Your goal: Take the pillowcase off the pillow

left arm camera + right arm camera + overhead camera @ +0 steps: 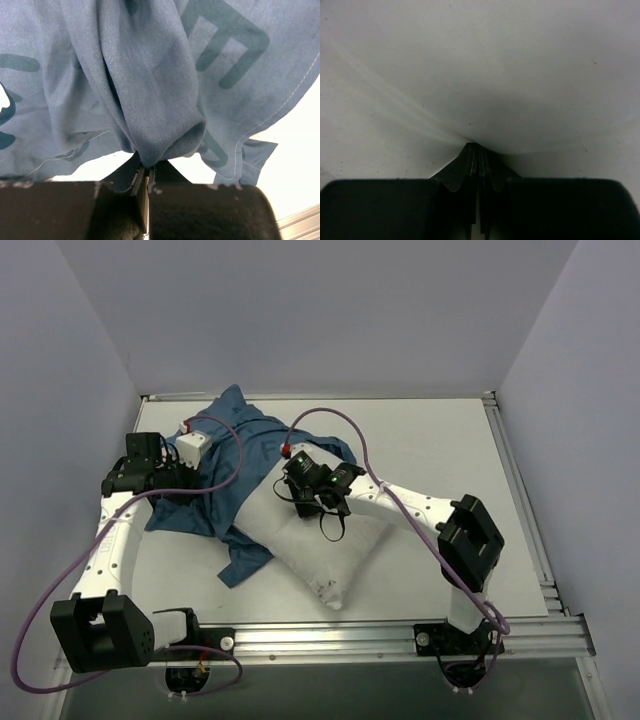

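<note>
The blue pillowcase (245, 435) lies bunched at the back left of the table, with a flap trailing down to the front of the pillow. My left gripper (203, 483) is shut on a gathered fold of it. In the left wrist view the pillowcase (150, 90) hangs from the closed left gripper (147, 167). The white pillow (325, 545) lies bare on a diagonal in the middle, its far end on top of the blue fabric. My right gripper (300, 502) pinches its upper part. In the right wrist view the right gripper (479, 147) is shut, pinching the pillow (480, 75), with creases fanning out from the tips.
The white table (440, 450) is framed by aluminium rails at the front (400, 638) and the right (520, 490). Pale walls stand at the back and on both sides. Purple cables (355, 440) loop above both arms.
</note>
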`<state>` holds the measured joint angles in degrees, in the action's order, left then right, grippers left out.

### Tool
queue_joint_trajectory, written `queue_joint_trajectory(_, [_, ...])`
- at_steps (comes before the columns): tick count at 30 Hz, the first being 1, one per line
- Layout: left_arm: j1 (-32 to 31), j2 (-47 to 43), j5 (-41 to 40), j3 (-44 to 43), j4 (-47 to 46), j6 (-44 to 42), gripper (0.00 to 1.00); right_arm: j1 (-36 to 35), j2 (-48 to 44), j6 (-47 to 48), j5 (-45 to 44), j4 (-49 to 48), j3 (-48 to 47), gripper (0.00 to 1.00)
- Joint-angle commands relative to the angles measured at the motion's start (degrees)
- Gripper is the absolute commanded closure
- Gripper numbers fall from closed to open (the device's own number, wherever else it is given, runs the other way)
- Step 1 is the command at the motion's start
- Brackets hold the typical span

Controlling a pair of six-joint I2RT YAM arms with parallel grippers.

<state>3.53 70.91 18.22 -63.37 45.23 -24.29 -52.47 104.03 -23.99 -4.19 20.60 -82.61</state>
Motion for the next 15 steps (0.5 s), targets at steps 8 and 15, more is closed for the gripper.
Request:
queue_joint_trajectory(8, [2.3, 0.8, -4.9, -3.0, -5.3, 1.1, 0.98, 13.8, 14.5, 6.5, -22.6, 15.1, 5.9, 1.00])
queue_joint_trajectory(15, [13.3, 10.6, 9.3, -11.9, 3.5, -9.4, 0.14, 21.2, 17.6, 16.3, -28.5, 16.2, 4.7, 1.00])
